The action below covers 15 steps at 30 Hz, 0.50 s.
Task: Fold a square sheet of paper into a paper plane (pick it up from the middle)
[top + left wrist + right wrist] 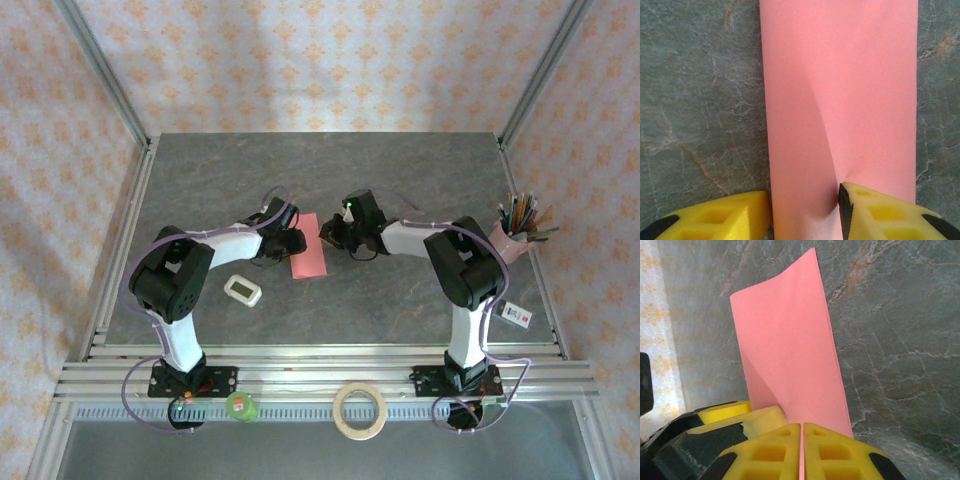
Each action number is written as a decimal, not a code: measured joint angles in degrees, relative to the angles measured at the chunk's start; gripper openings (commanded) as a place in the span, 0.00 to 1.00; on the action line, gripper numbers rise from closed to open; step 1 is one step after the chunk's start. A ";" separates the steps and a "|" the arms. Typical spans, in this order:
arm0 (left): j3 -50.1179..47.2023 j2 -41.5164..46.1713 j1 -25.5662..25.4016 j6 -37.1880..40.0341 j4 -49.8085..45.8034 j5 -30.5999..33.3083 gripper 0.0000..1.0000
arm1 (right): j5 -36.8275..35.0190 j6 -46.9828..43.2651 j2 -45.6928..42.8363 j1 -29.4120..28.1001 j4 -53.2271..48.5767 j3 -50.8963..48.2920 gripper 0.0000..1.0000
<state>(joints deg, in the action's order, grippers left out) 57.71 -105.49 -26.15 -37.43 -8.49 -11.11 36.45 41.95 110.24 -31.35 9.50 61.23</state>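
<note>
My arms both bend inward, wrists facing each other. Left gripper (pixel 805 202) jaws half apart; right gripper (pixel 801 450) nearly shut above the square sheet of paper (pixel 790 350).

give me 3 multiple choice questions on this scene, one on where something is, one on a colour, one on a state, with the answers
1. Where is the pen cup?
A) on the left rail
B) between the two arms
C) on the right side of the table

2. What colour is the sheet of paper?
A) pink-red
B) blue
C) white

3. What is the right gripper doing?
A) open over bare table
B) nearly shut above the paper
C) gripping a cloth

Answers:
1 C, it stands near the table's right edge.
2 A, it shows pink-red in every view.
3 B, the right wrist view shows its jaws nearly closed above the paper.
</note>
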 measured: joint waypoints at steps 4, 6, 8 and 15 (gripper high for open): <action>0.00 -0.02 0.00 0.00 -0.02 -0.02 0.46 | 0.57 -0.11 0.98 -0.20 -0.02 0.42 0.09; 0.00 -0.02 0.00 0.02 0.00 -0.02 0.46 | 0.87 -0.24 1.70 -0.37 -0.02 0.83 0.08; 0.02 -0.02 0.00 0.02 0.00 -0.02 0.46 | 1.25 -0.48 2.47 -0.70 -0.04 1.31 0.07; 0.00 -0.04 0.00 0.00 -0.02 0.00 0.46 | 2.16 -1.36 4.46 -1.73 -0.68 3.39 0.06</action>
<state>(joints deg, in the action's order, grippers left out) 57.71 -105.54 -26.15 -37.43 -8.51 -11.11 38.61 40.60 114.69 -33.08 8.82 64.62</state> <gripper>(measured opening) 0.455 0.066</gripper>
